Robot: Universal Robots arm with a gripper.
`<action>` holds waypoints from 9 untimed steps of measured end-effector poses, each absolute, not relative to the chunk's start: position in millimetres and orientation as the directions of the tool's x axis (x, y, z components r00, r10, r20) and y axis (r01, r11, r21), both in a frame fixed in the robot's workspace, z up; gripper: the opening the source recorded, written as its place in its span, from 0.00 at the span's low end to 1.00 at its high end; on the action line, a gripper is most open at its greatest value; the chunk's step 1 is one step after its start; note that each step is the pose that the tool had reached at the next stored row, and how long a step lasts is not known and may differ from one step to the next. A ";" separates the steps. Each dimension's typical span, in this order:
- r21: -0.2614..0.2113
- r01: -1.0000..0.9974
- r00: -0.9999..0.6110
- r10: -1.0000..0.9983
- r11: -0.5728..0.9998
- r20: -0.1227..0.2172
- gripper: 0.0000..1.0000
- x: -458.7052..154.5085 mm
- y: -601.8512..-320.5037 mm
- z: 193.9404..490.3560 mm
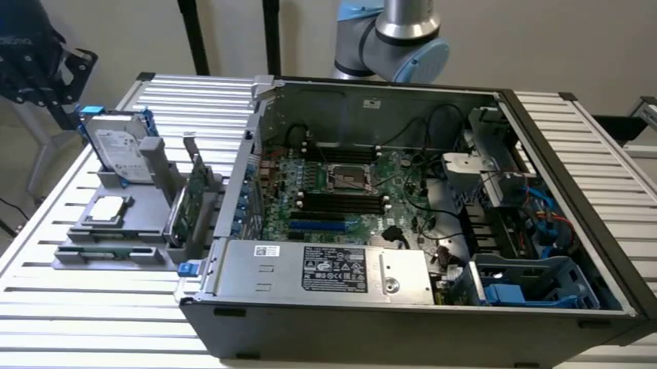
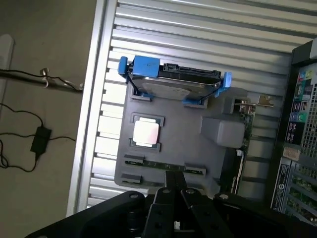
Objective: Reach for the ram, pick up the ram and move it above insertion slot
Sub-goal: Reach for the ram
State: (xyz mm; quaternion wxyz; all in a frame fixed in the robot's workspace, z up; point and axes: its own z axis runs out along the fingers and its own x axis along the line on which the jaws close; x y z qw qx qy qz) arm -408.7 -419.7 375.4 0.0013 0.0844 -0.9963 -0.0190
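Single arm (image 1: 395, 37) at top of exterior view: silver-grey joint with pale blue caps, upper link running out of picture, round housing bulging toward exterior view's right. In wrist view, black hand (image 2: 175, 181) points away from camera, broad dark body nearest lens. Two black fingers (image 2: 164, 201) taper and meet at tips, no gap visible between them. Hand empty.

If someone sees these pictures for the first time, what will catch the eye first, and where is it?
The open computer case dominates the exterior view, its green motherboard exposed, on a slatted metal table. On the exterior view's left, a grey fixture holds an upright hard drive in a blue carrier. In the wrist view, the gripper hangs close over the ram lying at the fixture's edge.
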 end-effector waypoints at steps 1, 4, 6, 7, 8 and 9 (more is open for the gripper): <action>0.038 -0.186 -0.983 -0.186 0.982 -0.001 0.11 -408.7 -419.7 375.4; 0.038 -0.240 -0.971 -0.240 0.970 -0.001 0.11 -408.7 -419.7 375.4; 0.038 -0.275 -0.961 -0.275 0.961 -0.001 0.11 -408.7 -419.7 375.4; 0.038 -0.292 -0.956 -0.292 0.956 -0.001 0.11 -408.7 -419.7 375.4; 0.038 -0.310 -0.951 -0.310 0.950 -0.001 0.11 -408.7 -419.7 375.4; 0.038 -0.327 -0.945 -0.327 0.944 -0.001 0.11 -408.7 -419.7 375.5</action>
